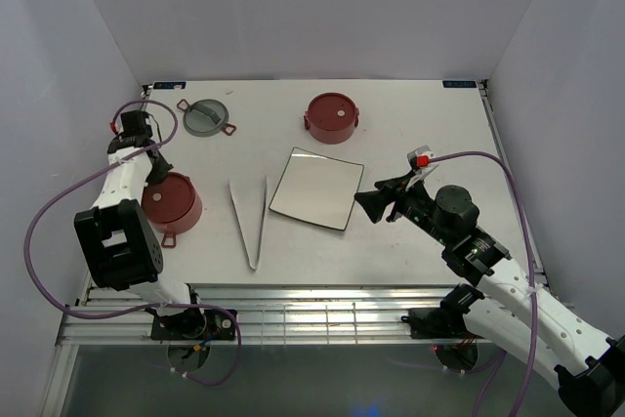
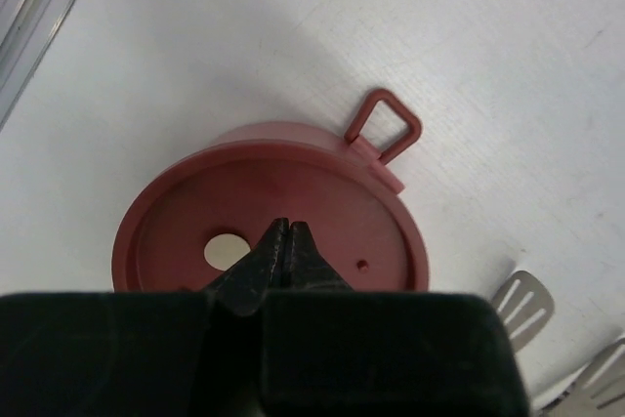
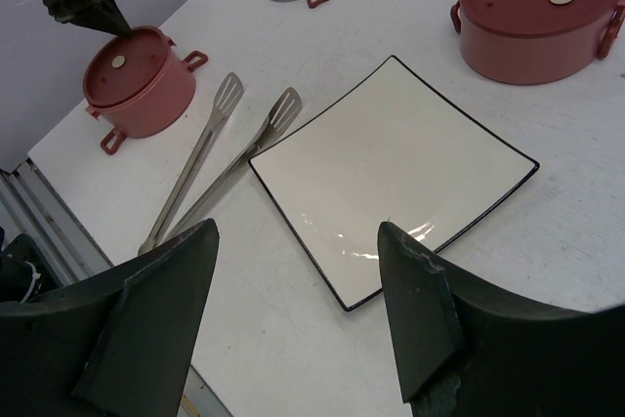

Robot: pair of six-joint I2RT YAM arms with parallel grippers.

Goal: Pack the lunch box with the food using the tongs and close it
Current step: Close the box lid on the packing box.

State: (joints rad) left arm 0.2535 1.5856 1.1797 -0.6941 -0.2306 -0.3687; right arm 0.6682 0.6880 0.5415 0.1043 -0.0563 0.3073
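left pincer [image 2: 286,233] pressed together, empty, tips over lidded red bowl [image 2: 293,183] | right pincer [image 3: 298,231] spread wide, empty, just beside square plate [image 3: 391,153]

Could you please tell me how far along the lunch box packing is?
Apparently part done: the square plate is bare, no food shows, and both the near bowl and far bowl wear red lids. In hand: the shut left gripper is over the near bowl's lid; the right gripper is open, empty; the tongs lie on the table. Left: stacking the bowls and fitting the grey-green top lid.
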